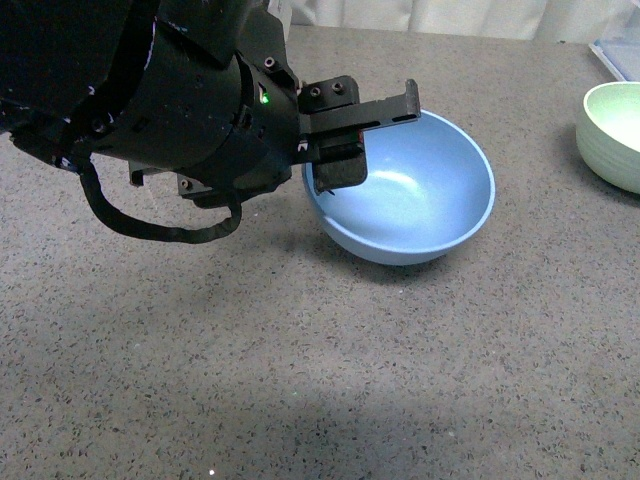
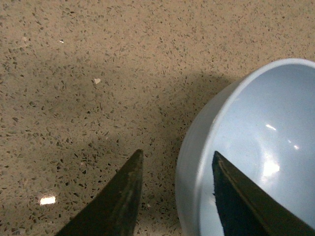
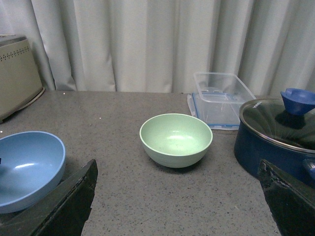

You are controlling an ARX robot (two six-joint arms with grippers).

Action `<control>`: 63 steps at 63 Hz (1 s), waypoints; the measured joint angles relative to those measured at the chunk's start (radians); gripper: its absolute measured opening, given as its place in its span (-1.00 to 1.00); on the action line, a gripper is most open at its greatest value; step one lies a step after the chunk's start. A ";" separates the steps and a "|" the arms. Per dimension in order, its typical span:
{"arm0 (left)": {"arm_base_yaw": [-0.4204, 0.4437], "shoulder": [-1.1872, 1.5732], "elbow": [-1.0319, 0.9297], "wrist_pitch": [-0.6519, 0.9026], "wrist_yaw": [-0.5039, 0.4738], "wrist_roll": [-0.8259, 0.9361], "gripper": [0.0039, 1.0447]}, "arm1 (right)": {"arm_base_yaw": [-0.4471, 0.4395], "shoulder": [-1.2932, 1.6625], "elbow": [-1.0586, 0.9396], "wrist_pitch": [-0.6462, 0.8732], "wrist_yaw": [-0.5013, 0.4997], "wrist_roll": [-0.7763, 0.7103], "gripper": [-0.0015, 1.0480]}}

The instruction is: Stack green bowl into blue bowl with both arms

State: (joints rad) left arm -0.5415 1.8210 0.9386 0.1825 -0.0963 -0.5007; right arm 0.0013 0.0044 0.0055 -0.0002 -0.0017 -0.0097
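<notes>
On the speckled worktop (image 1: 300, 380), the left hand (image 1: 378, 140) straddles the blue bowl's (image 1: 420, 200) left rim with one finger inside and one outside. Its jaws are parted and clamp nothing. The green bowl (image 1: 615, 135) sits upright, well apart at the far right. The right hand (image 3: 177, 169) gapes wide, empty.

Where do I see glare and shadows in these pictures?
Front view: a soft highlight inside the blue bowl, a dark shadow under it. Left wrist view: small bright glare spots on the bowl's inside. Right wrist view: dim, even light; the green bowl casts a faint shadow.
</notes>
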 joint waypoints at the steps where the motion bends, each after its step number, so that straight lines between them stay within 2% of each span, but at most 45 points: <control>1: 0.001 0.000 0.000 0.000 0.002 0.000 -0.08 | 0.000 0.000 0.000 0.000 0.000 0.000 0.82; 13: 0.032 -0.008 0.000 0.005 0.009 -0.031 0.47 | 0.000 0.000 0.000 0.000 0.000 0.000 0.82; 20: 0.106 -0.074 -0.014 0.015 0.011 -0.079 0.92 | 0.000 0.000 0.000 0.000 0.000 0.000 0.82; 27: 0.183 -0.157 -0.047 0.018 0.005 -0.099 0.88 | 0.000 0.000 0.000 0.000 0.000 0.000 0.82; 37: 0.343 -0.296 -0.158 0.054 0.002 -0.100 0.88 | 0.000 0.000 0.000 0.000 0.000 0.000 0.82; 50: 0.432 -0.432 -0.274 0.049 0.047 -0.091 0.88 | 0.000 0.000 0.000 0.000 0.000 0.000 0.82; 52: 0.433 -0.436 -0.304 0.118 0.026 -0.039 0.82 | 0.000 0.000 0.000 0.000 0.000 0.000 0.82; 55: 0.437 -0.437 -0.385 0.353 0.002 0.081 0.65 | 0.000 0.000 0.000 0.000 0.000 0.000 0.82; 59: 0.444 -0.444 -0.481 0.580 0.005 0.233 0.44 | 0.000 0.000 0.000 0.000 0.000 0.000 0.82; 63: 0.451 -0.472 -0.549 0.715 0.014 0.345 0.23 | 0.000 0.000 0.000 0.000 0.000 0.000 0.82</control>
State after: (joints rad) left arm -0.0906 1.3495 0.3893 0.8978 -0.0818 -0.1555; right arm 0.0013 0.0044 0.0055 -0.0002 -0.0013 -0.0097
